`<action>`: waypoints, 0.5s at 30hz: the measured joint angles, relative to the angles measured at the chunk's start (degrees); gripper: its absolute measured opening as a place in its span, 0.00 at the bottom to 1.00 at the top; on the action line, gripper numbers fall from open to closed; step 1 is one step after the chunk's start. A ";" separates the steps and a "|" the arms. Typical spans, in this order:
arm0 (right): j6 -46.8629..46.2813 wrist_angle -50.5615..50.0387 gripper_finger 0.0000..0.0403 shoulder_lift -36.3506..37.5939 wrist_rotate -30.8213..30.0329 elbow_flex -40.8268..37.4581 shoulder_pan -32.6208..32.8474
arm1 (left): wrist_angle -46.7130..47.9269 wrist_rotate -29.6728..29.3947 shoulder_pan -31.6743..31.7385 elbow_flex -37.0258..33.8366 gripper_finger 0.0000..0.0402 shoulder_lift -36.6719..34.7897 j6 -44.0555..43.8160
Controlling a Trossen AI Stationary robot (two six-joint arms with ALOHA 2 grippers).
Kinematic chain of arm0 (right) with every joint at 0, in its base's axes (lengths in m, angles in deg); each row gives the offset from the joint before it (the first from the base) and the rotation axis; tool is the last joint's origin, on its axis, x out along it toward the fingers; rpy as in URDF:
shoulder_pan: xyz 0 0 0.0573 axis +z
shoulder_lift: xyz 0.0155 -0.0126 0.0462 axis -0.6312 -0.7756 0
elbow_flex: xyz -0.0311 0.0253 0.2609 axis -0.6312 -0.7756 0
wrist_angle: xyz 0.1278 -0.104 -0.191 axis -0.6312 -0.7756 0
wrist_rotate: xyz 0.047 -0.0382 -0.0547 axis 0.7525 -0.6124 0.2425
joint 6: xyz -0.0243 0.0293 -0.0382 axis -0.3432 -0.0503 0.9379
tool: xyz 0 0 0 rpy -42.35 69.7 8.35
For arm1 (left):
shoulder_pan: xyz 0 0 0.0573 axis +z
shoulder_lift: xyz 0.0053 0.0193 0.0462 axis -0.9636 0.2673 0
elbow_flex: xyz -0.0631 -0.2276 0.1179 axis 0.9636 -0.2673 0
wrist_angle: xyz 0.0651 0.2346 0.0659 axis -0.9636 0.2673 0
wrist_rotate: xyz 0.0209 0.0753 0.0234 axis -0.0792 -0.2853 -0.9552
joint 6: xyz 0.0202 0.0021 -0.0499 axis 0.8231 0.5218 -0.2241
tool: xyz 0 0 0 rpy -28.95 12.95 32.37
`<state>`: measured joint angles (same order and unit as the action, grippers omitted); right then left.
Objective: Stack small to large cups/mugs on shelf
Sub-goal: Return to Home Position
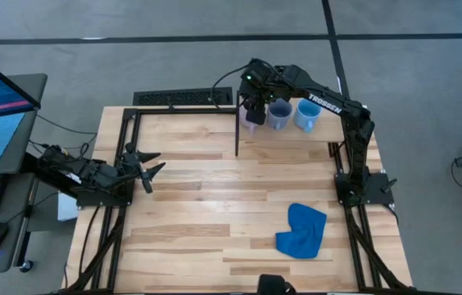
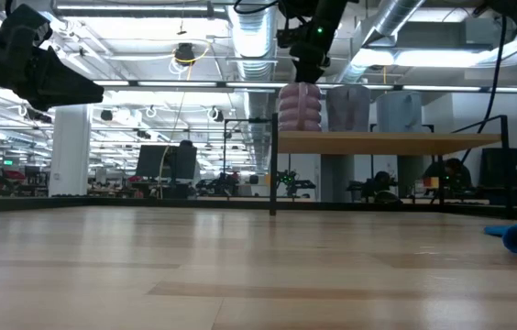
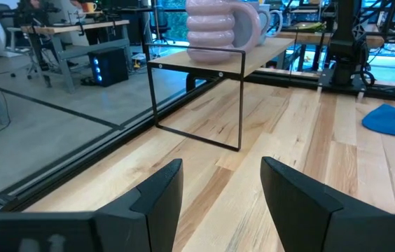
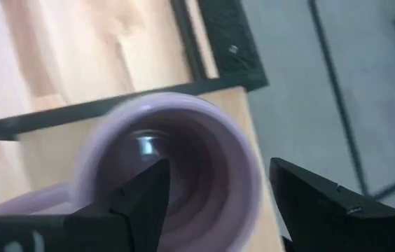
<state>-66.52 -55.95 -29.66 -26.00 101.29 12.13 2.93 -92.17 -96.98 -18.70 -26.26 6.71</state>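
Lilac mug (image 2: pixel 300 107) on shelf (image 2: pixel 387 140), 12 o'clock; right gripper (image 4: pixel 218 171), released above it, should lift clear homeward; left gripper (image 3: pixel 222 164) idles unclenched, 9 o'clock.

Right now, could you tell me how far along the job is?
Done: the purple mug, grey-blue mug and light blue mug stand on the shelf. In hand: right pincer hangs open above the purple mug. Left: probably only retracting that arm; left pincer is parked open at the table's left edge.

Left tool (image 3: pixel 222 183): held level, fingers spread apart. Right tool (image 4: pixel 218 185): raised, angled downward, fingers spread apart.
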 joint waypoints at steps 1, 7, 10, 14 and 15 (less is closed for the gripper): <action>0.00 0.01 0.66 0.00 -0.97 0.00 0.02 | 0.00 0.00 0.02 0.00 0.46 0.00 0.00; 1.34 -0.01 0.66 0.00 -4.37 0.00 0.92 | -0.02 0.00 0.02 0.00 0.46 0.00 0.00; 1.49 -0.03 0.66 0.00 -4.35 0.00 1.62 | 0.00 0.00 0.02 0.00 0.46 0.00 0.00; 1.49 -0.05 0.66 0.00 -4.33 0.00 2.01 | -0.01 0.00 0.01 0.00 0.46 -0.01 0.00; 1.47 -0.03 0.66 0.02 -4.35 0.00 2.07 | -0.02 0.00 0.02 0.00 0.46 0.00 0.00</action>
<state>-65.06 -55.98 -29.64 -30.34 101.29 14.21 2.91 -92.17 -96.96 -18.70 -26.26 6.71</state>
